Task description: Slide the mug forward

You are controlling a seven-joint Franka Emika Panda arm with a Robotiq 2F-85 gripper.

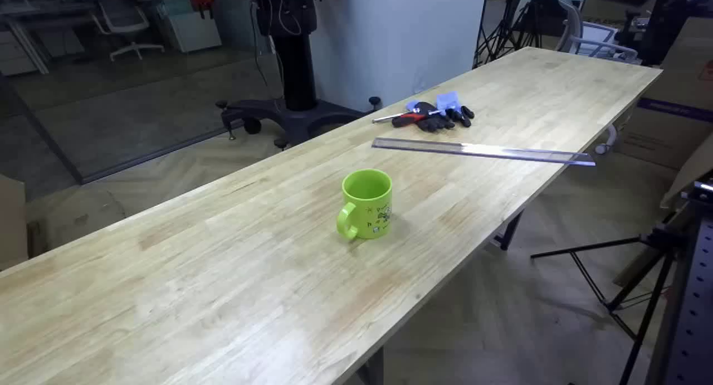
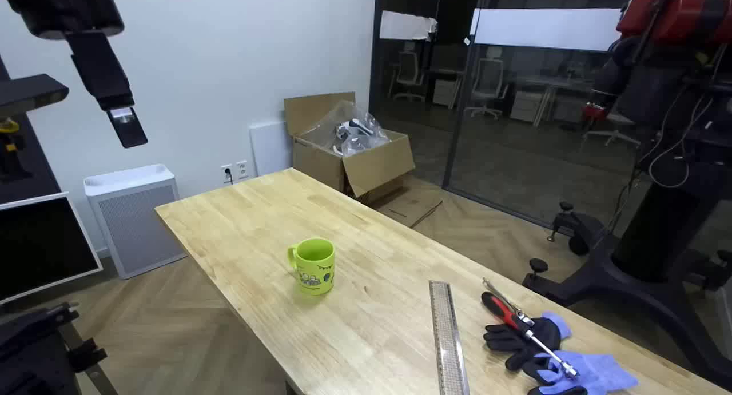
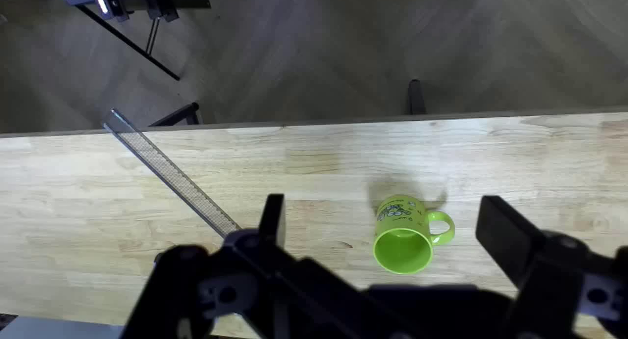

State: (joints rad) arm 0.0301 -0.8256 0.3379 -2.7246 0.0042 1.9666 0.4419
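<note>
The lime-green mug (image 1: pixel 369 215) stands upright on the wooden table (image 1: pixel 234 273), with small dark drawings on its side and a loop handle. It also shows in an exterior view (image 2: pixel 315 272) and in the wrist view (image 3: pixel 400 221), where its handle points right. My gripper (image 3: pixel 382 204) is wide open and empty in the wrist view. The mug appears between its two black fingers but well below them, touching neither. In an exterior view the gripper (image 2: pixel 127 126) hangs high at the upper left, far above the table. It is out of sight in the remaining exterior view.
A clear ruler (image 1: pixel 482 151) lies across the table beyond the mug; it also shows in the wrist view (image 3: pixel 171 174). Gloves (image 2: pixel 589 372) and a red-black ratchet tool (image 2: pixel 506 312) lie near the table's edge. A cardboard box (image 2: pixel 320 160) stands on the floor past the table end.
</note>
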